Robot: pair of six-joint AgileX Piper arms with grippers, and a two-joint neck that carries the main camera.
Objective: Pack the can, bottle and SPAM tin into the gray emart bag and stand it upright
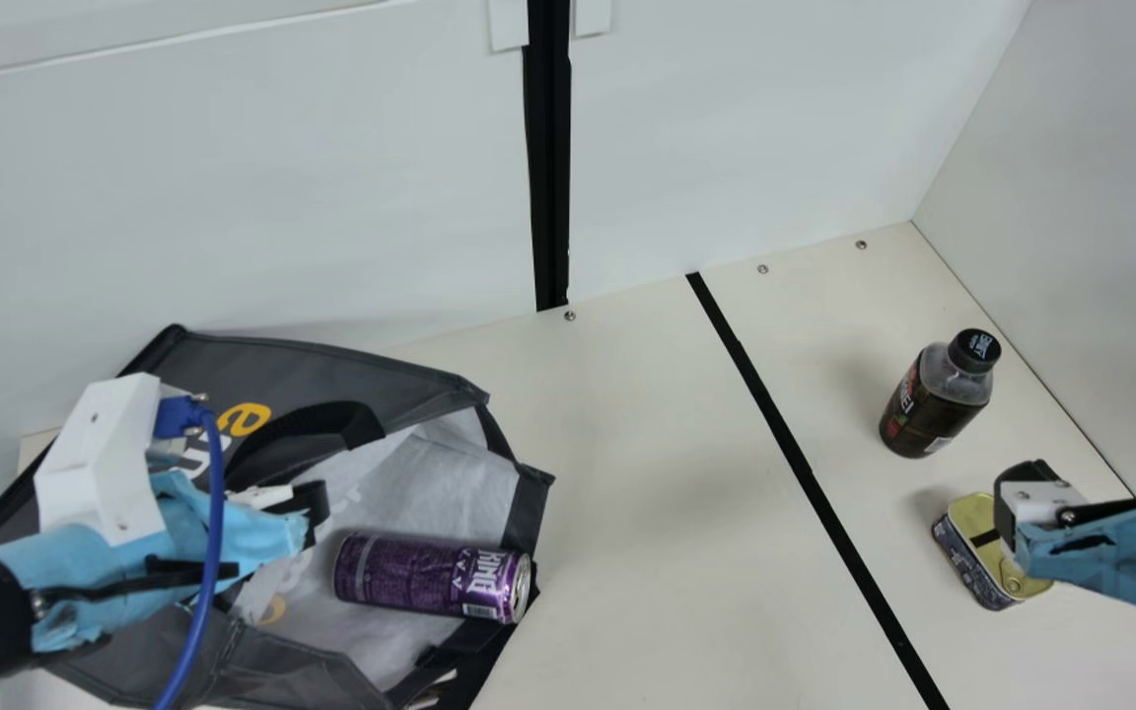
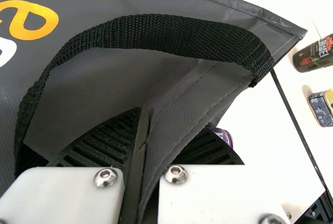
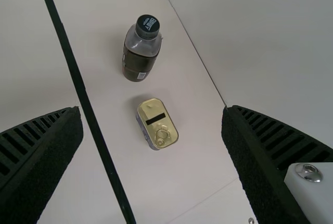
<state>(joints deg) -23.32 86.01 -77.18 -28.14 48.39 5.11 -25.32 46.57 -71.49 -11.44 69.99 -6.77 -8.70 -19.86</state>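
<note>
1. Main view: the gray emart bag (image 1: 302, 365) is laid on its side on the cream table (image 1: 647, 473). The can (image 1: 420, 577) is seen on its side on the pale lining (image 1: 450, 454) at the bag's mouth. The left gripper (image 1: 308, 508) is noted at the bag, near the can and beside a black handle (image 1: 336, 419). The bottle (image 1: 933, 399) is stood upright beyond the black strip (image 1: 785, 439) from the bag; the SPAM tin (image 1: 977, 557) is set flat near it. The right gripper (image 1: 1017, 518) is positioned well above the table; the tin is not touched.

2. Left wrist view: the bag's gray fabric is pinched between the ribbed fingers (image 2: 101, 143) of the left gripper (image 2: 167, 124), closed on a fold. The handle is arched beyond them. A bit of the can is glimpsed past the fabric's edge.

3. Right wrist view: the fingers (image 3: 39, 156) of the right gripper (image 3: 152, 110) are spread wide, with nothing held. The tin is seen between them, ring-pull lid up, with the bottle farther off.
</note>
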